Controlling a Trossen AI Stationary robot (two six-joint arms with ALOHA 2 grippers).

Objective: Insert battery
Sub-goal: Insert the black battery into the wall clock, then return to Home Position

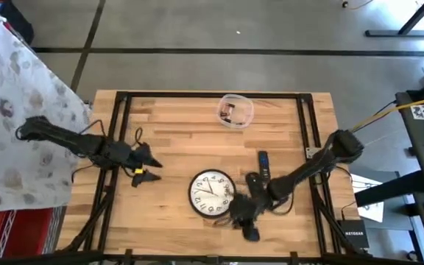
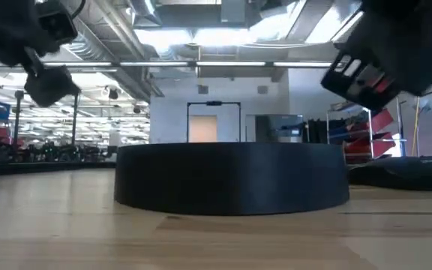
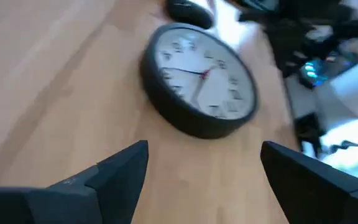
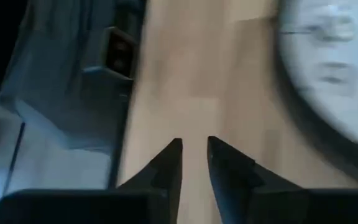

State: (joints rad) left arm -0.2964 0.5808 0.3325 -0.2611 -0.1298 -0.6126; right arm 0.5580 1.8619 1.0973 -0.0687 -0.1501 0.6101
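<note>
A round wall clock (image 1: 212, 193) with a black rim lies face up on the wooden table, near the front middle. It also shows in the left wrist view (image 3: 199, 78) and, as a low black disc, in the low view (image 2: 231, 176). My left gripper (image 1: 147, 168) hovers open to the left of the clock, its fingers (image 3: 120, 168) pointing toward it. My right gripper (image 1: 240, 215) is at the clock's near right rim, its fingers (image 4: 166, 165) drawn together to a narrow slit with nothing between them. No battery shows plainly on its own.
A clear plastic cup (image 1: 235, 110) holding small dark items stands at the far middle. A black bar-shaped device (image 1: 263, 163) and other small black items (image 1: 251, 234) lie right of the clock. Black frame rails (image 1: 121, 132) run along both sides of the table.
</note>
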